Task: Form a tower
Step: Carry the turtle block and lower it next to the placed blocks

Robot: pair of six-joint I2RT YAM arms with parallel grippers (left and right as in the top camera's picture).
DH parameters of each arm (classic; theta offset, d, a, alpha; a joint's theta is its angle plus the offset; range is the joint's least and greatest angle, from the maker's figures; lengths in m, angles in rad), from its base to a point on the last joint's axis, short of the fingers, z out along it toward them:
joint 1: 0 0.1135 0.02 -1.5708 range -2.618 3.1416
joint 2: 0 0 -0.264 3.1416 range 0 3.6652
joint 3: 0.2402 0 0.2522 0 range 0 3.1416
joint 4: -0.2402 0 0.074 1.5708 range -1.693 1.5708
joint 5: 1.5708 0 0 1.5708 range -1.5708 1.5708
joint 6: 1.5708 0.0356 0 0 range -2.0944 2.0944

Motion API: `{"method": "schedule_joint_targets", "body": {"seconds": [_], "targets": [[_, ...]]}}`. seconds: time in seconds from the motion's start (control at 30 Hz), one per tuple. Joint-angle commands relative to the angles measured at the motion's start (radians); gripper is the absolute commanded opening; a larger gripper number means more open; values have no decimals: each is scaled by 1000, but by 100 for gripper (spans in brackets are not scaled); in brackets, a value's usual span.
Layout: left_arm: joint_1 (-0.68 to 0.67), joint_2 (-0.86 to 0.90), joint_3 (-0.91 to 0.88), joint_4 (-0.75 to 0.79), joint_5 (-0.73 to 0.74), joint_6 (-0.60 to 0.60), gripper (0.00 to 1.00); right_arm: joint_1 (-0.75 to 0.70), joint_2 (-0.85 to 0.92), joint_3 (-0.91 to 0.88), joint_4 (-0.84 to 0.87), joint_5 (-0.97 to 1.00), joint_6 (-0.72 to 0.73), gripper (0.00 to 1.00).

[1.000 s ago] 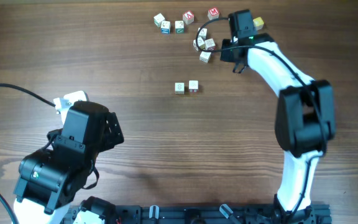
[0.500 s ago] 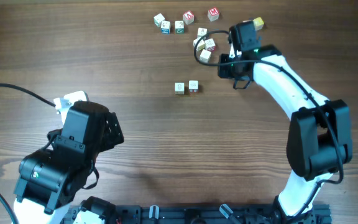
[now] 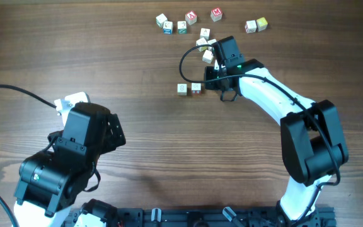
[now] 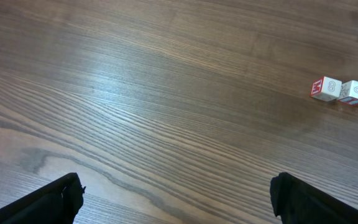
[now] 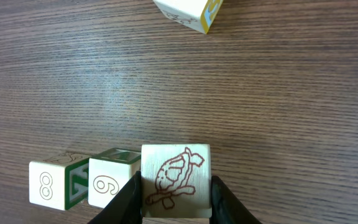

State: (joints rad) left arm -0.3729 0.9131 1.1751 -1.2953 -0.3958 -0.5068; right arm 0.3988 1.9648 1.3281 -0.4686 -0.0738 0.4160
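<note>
My right gripper (image 5: 175,202) is shut on a cream cube with a brown turtle drawing (image 5: 175,179). It hangs just right of two cream cubes side by side on the table, a "9" cube (image 5: 109,182) and an "8" cube (image 5: 50,185). From overhead that pair (image 3: 189,88) lies mid-table with the right gripper (image 3: 210,77) close on its right. My left gripper (image 4: 176,205) is open over bare wood at the near left, far from the pair (image 4: 340,90). No tower shows in any view.
Several loose letter cubes (image 3: 201,43) lie scattered at the back (image 3: 181,27), some just behind the right wrist, two at the far right (image 3: 256,25). One more cube (image 5: 188,12) sits beyond the held one. The left arm (image 3: 74,151) fills the near-left corner.
The right arm has swung left and toward the front, from the back cluster to beside the two mid-table cubes, carrying the turtle cube. The left arm has not moved.
</note>
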Motion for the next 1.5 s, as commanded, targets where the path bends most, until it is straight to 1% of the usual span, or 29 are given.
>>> {"method": "schedule_joint_targets", "body": {"seconds": [0.0, 0.1, 0.23, 0.3, 0.37, 0.6, 0.67, 0.7, 0.73, 0.8, 0.83, 0.9, 0.97, 1.03, 1.1, 1.3, 1.47], "targets": [[6, 0, -3, 0, -2, -10, 100, 4, 42, -12, 0, 3, 37, 28], [6, 0, -3, 0, -2, -10, 100, 10, 52, -12, -6, -32, 39, 28], [6, 0, -3, 0, -2, -10, 100, 16, 59, -12, -10, -32, 40, 28], [6, 0, -3, 0, -2, -10, 100, 16, 59, -12, -18, -32, 40, 37], [6, 0, -3, 0, -2, -10, 100, 16, 59, -12, -19, -32, 40, 39], [6, 0, -3, 0, -2, -10, 100, 15, 58, -11, 5, -29, 60, 40], [6, 0, -3, 0, -2, -10, 100, 7, 55, 3, -12, -29, 72, 46], [6, 0, -3, 0, -2, -10, 100, 3, 47, 11, -28, -29, 84, 50], [6, 0, -3, 0, -2, -10, 100, 0, 37, 14, -40, -29, 84, 61], [6, 0, -3, 0, -2, -10, 100, -9, -3, 15, -58, -29, 85, 91], [6, 0, -3, 0, -2, -10, 100, -10, -35, 15, -72, -29, 85, 100], [6, 0, -3, 0, -2, -10, 100, -10, -105, 15, -98, -24, 82, 100], [6, 0, -3, 0, -2, -10, 100, -10, -187, 14, -127, 49, 82, 99], [6, 0, -3, 0, -2, -10, 100, -10, -201, 13, -106, 121, 82, 100], [6, 0, -3, 0, -2, -10, 100, -10, -175, -6, -56, 154, 82, 99], [6, 0, -3, 0, -2, -10, 100, -10, -39, -13, 16, 156, 85, 100], [6, 0, -3, 0, -2, -10, 100, -11, 64, -12, 22, 156, 81, 100]]}}
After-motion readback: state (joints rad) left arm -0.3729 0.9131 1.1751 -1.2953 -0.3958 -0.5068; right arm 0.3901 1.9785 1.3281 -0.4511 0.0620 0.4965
